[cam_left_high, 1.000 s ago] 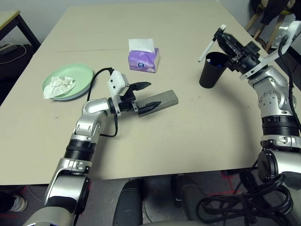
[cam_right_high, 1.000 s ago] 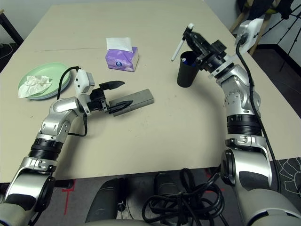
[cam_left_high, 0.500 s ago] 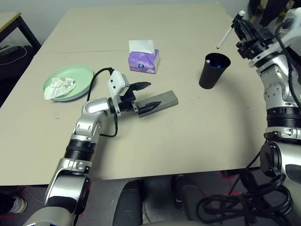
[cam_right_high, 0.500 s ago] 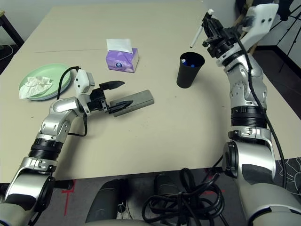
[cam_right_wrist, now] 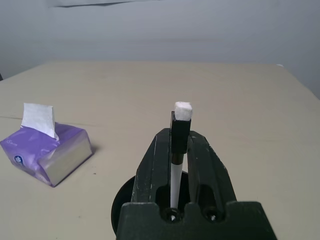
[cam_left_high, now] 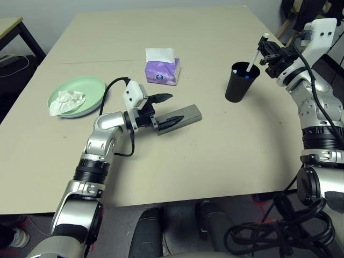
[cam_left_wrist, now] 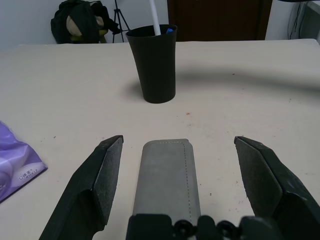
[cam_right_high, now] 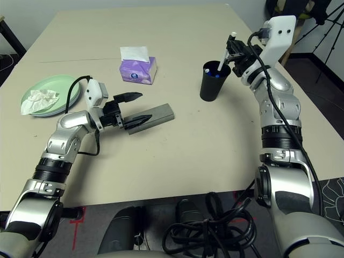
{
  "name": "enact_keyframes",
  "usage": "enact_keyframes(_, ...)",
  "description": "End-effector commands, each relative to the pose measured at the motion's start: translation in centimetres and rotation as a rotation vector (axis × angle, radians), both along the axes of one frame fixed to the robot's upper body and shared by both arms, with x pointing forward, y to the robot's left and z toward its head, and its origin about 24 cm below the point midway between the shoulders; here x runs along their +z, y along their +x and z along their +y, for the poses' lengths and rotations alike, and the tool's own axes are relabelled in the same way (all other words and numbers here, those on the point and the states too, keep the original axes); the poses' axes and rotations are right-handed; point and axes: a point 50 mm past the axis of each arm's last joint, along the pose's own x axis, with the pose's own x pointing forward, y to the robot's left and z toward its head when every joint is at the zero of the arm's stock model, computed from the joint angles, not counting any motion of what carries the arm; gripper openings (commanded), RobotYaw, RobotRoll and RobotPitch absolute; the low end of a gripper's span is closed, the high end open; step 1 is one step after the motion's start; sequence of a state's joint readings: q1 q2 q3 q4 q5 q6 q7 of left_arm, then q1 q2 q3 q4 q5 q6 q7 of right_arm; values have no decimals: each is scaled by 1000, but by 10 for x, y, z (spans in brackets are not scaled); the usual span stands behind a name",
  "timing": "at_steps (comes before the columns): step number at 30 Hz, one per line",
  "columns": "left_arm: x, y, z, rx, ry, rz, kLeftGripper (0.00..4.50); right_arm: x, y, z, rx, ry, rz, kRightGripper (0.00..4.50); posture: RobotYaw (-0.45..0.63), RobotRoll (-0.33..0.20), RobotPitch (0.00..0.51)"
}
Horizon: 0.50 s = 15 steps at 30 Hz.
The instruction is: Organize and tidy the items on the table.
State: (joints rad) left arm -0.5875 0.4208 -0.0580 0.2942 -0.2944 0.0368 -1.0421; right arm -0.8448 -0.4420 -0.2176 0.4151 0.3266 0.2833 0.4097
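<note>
Your right gripper (cam_right_wrist: 180, 134) has its fingers clamped together on the slim pen (cam_left_high: 252, 62) near its upper white end, and that high hold makes sense: it leaves the lower length free to go into the black cup (cam_left_high: 238, 89) while the fingers stay above the rim. The pen leans rather than standing straight, its lower part inside the mouth, where blue-ended items (cam_left_high: 247, 76) already sit. You seem to be at the release; I'd part the fingers gently and lift away cleanly, since a sideways tug could drag the pen out or tip the cup. Your left gripper (cam_left_wrist: 179, 138) holds its fingers wide apart, one on each side of the grey glasses case (cam_left_wrist: 167, 175), with bare table (cam_left_high: 177, 166) between them and its long edges. Lying along the fingers' reach, the case is lined up for a grip across its narrow width, though nothing clamps it; closing evenly should keep it from twisting. The purple tissue box (cam_left_high: 161, 72) stands beyond the case, a tissue ready at its top. On your left, the stacked round plates (cam_left_high: 94, 88) carry the crumpled white tissue (cam_left_high: 67, 102), which overhangs the rim and could slip if they are moved.
</note>
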Motion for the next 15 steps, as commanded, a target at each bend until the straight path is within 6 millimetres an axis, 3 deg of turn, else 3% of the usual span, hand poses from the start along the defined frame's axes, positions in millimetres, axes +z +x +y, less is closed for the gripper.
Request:
enact_keyframes(1, 0, 1, 1, 1, 15, -3, 4500, 0, -2, 2, 0, -27, 1, 1742, 17, 0, 87)
enact_keyframes(8, 0, 2, 1, 11, 7, -6, 4500, 1, -4, 1, 4, -27, -4, 4475, 17, 0, 83)
enact_keyframes(15, 6, 12, 9, 235, -73, -55, 4500, -12, -21, 19, 196, 7, -182, 4475, 18, 0, 82)
